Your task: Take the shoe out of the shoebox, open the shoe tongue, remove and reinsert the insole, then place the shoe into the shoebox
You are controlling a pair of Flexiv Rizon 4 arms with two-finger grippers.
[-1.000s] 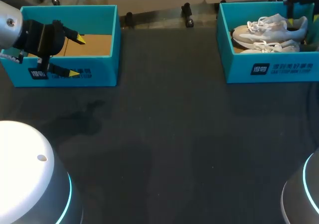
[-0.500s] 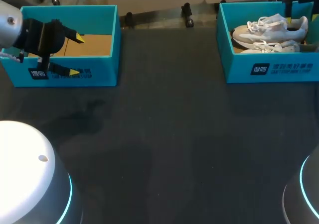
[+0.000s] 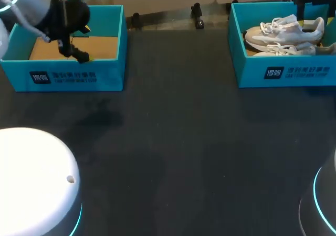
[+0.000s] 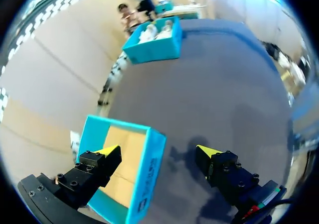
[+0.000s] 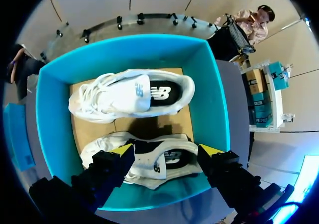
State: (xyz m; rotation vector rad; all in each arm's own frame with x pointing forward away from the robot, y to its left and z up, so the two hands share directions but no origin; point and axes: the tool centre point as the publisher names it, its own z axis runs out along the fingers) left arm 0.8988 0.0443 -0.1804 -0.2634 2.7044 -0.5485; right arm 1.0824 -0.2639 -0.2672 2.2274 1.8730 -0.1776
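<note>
Two shoes (image 3: 283, 34) are lying in the box (image 3: 283, 73) at 1 o'clock, fitting either start or finish. Right gripper (image 5: 164, 157) is hovering above them, released; left gripper (image 4: 154, 157), released, is hovering high above the 11 o'clock box.

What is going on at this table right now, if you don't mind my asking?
Two white shoes lie in the right shoebox. The right gripper hangs over them with its jaws open, just above the nearer shoe. The left gripper is open, hovering high above the left shoebox, which holds no shoe.
</note>
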